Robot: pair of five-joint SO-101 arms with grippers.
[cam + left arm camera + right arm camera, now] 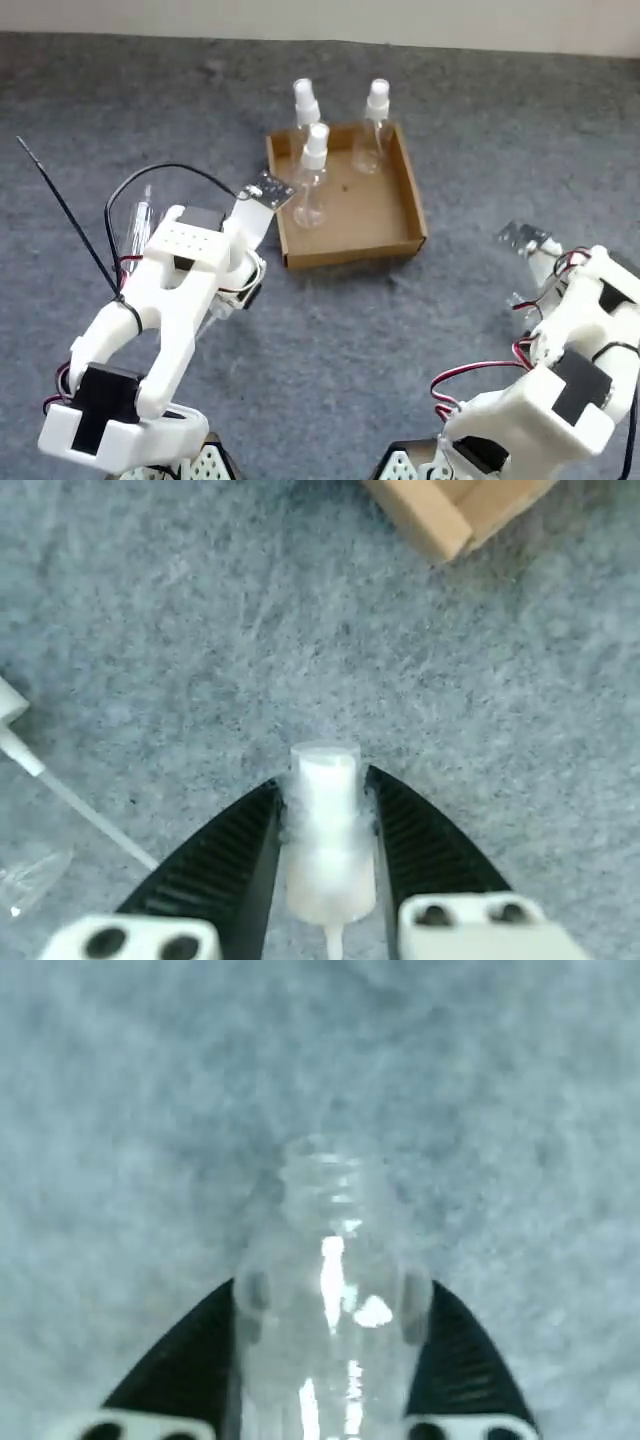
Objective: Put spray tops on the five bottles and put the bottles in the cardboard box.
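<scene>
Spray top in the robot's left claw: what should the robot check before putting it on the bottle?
1. The left gripper is shut on the spray top: ok.
2. The right gripper is shut on the bottle: ok.
3. The bottle is open, with bare threads: ok.
4. The spray top is lined up over the bottle: not ok, the arms are far apart in the high view.
5. There is free floor in the cardboard box: ok.
</scene>
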